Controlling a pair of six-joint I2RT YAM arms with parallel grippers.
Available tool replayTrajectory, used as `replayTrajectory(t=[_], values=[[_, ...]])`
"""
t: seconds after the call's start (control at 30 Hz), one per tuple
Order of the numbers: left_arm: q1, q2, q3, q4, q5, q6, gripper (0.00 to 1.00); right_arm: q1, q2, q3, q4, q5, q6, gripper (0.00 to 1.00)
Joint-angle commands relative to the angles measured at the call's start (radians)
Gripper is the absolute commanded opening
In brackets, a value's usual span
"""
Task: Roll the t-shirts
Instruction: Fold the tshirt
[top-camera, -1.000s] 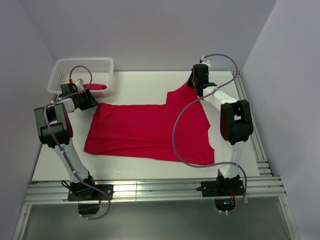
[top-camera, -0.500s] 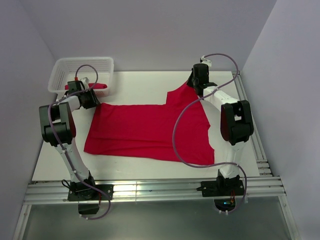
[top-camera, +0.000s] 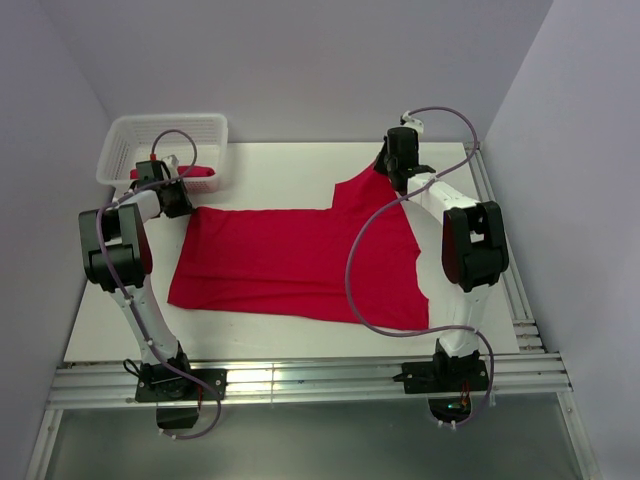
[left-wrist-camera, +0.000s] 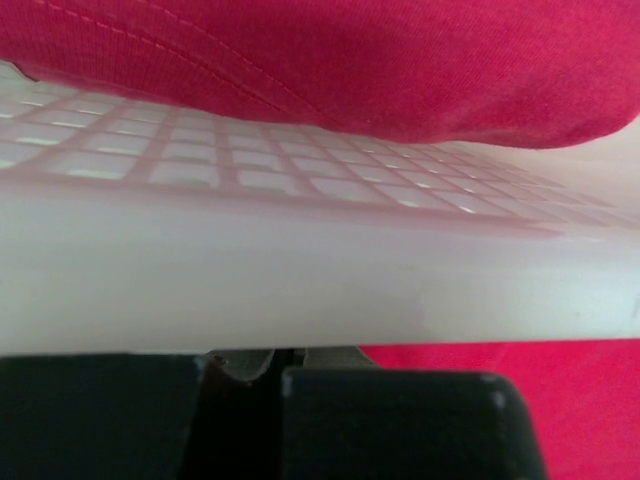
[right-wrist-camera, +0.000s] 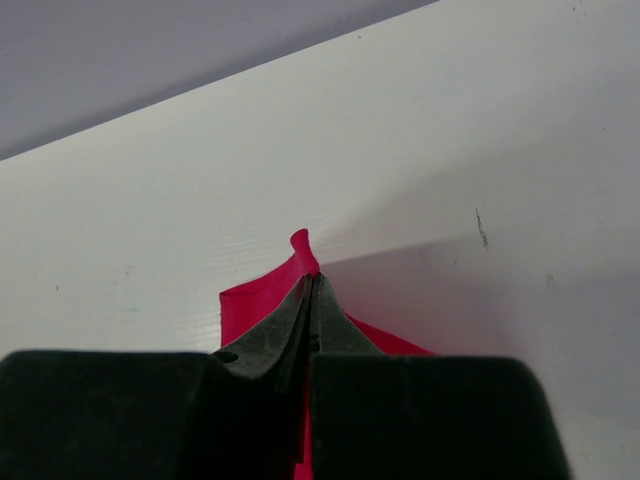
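Since the right gripper (right-wrist-camera: 312, 292) is pinched on a far corner of the spread t-shirt (top-camera: 290, 265) on the worktop (top-camera: 270, 170), the left gripper (top-camera: 175, 196), closed at the other far corner beside the basket (top-camera: 165, 128), needs cloth caught (I cannot tell) before both lift evenly. The second t-shirt (top-camera: 195, 173) lies in the basket. No writing shows.

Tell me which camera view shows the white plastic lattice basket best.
The top external view: nearly the whole white plastic lattice basket shows there, at the far left. The left wrist view gives only a blurred close-up of its rim and some lattice. The right wrist view shows none of it.
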Motion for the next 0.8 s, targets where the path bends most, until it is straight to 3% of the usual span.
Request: replayTrajectory(t=[0.0, 0.77], values=[[-0.019, 0.004, -0.022, 0.05, -0.006, 0.048, 0.0, 0.003, -0.042, 0.019, 0.031, -0.008, -0.018, 0.0], [-0.03, -0.195, -0.136, 0.15, -0.081, 0.109, 0.0, -0.002, -0.147, -0.09, 0.115, -0.016, -0.055, 0.0]])
